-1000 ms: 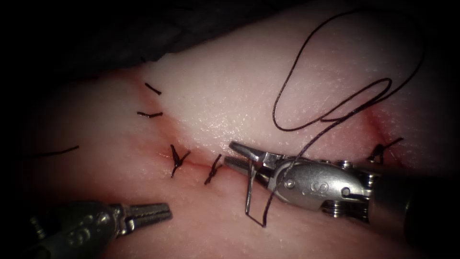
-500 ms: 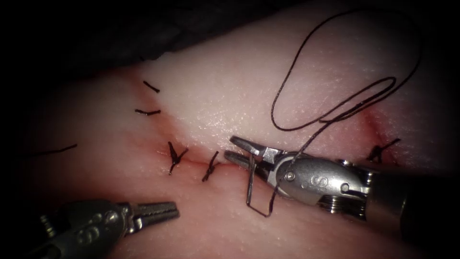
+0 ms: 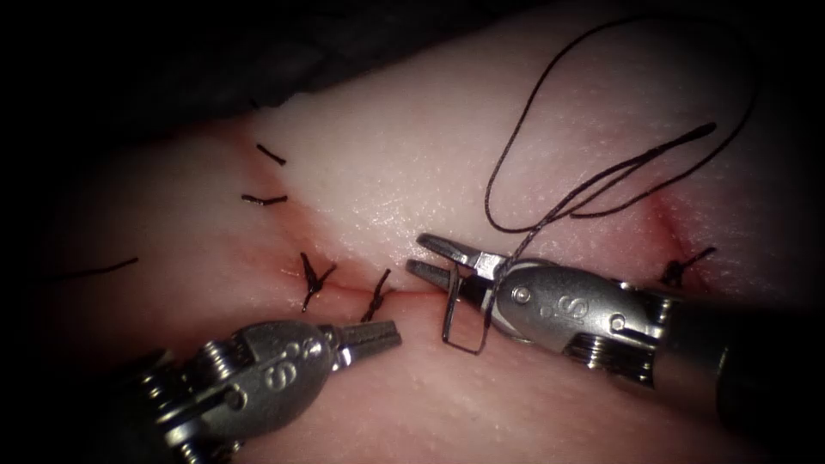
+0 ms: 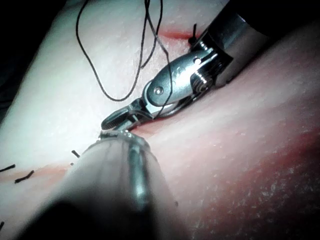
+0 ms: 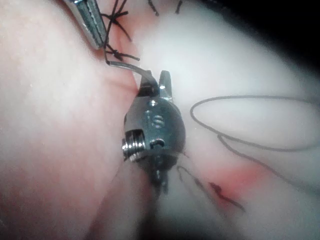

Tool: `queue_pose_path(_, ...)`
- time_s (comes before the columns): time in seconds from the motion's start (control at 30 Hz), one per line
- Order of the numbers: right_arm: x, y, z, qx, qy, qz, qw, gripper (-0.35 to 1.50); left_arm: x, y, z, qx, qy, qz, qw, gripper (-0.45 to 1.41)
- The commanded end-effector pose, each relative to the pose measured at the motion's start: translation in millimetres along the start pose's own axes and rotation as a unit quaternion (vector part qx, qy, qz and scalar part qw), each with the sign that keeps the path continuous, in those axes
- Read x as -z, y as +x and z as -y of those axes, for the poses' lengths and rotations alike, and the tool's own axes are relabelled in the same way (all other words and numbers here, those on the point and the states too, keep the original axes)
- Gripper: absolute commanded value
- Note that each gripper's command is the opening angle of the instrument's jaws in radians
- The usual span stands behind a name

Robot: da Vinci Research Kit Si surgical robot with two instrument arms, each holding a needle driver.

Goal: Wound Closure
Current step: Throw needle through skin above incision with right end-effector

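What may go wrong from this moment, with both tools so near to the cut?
1. The right tool holds the needle, seemingly near one end; it hangs free just over the tissue and might scratch it.
2. The thread lies in loose loops right of the cut and could tangle around this tool.
3. The left tool, shut and empty, sits beside a tied stitch and might snag it.

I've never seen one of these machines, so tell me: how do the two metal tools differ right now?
The right tool grips the needle deep between its jaws, whose tips stand apart; the left tool holds nothing, jaws closed together. The right tool lies over the cut, its tips just above it; the left tool sits below the cut, near a stitch. The thread trails from beside the right tool, not the left. Both are small silver two-jawed tools.
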Motion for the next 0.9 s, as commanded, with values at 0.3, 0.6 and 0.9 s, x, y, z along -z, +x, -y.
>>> queue_pose_path(0.3, 1.1, 5.3, 1.8, 0.033, -0.009, -0.041, 0.999, 0.12, -3.3, -0.9, -3.4, -0.006, -0.051, 0.026, 0.998, -0.45)
queue_pose_path(0.6, 7.6, 10.1, 3.2, 0.146, -0.072, -0.127, 0.978, 1.16, -0.2, -2.1, -6.4, -0.019, -0.072, 0.057, 0.996, -0.45)
queue_pose_path(0.9, 11.3, 14.1, 4.8, 0.205, -0.120, -0.167, 0.957, 1.16, 0.3, -1.7, -6.5, -0.017, -0.071, 0.059, 0.996, -0.45)
